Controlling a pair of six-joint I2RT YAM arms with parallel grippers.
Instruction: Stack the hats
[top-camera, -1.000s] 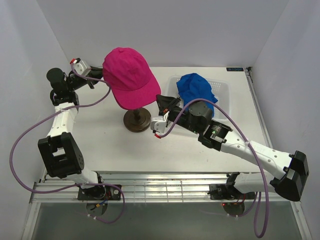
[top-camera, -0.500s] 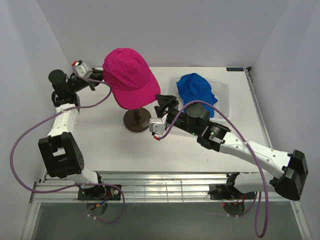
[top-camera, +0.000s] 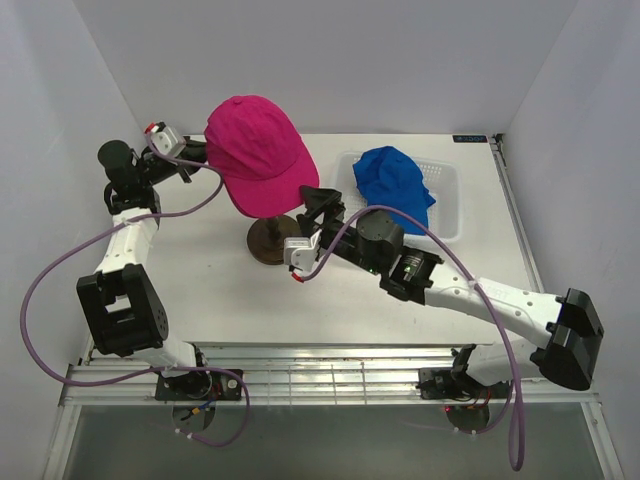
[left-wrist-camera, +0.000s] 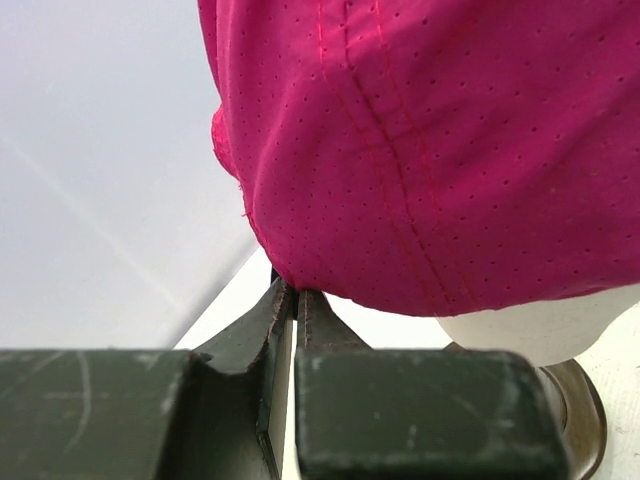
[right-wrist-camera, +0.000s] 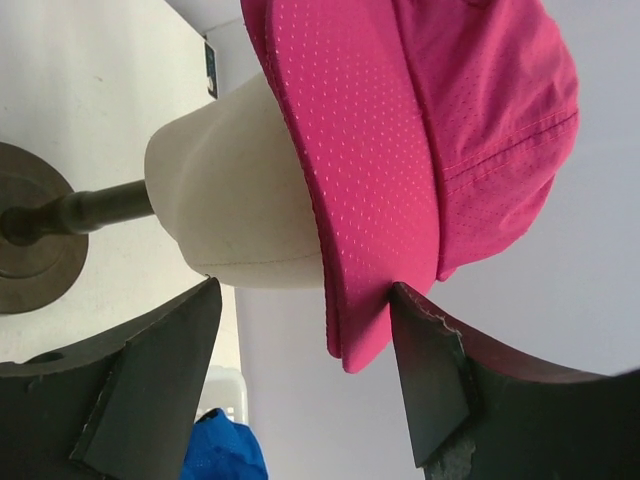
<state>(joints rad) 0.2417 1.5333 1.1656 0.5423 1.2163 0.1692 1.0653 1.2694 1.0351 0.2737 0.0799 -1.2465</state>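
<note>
Cream mannequin head (right-wrist-camera: 230, 200) on a dark round stand (top-camera: 268, 243) carries the magenta-pink perforated fabric cap (top-camera: 255, 150) at mid-surface. The cap's long axis runs far-left to near-right. Its curved brim points near-right and dips toward the right arm. Right fingers (right-wrist-camera: 150, 390) spread wide, one either side of the brim tip; contact unclear. Left fingers (left-wrist-camera: 245, 335) narrow, nipped on the cap's rear hem. White perforated plastic basket (top-camera: 450, 205) sits right of the stand and holds bunched bright blue cloth caps (top-camera: 392, 182); count unclear. White surface (top-camera: 200, 270), plain pale walls on three sides.
</note>
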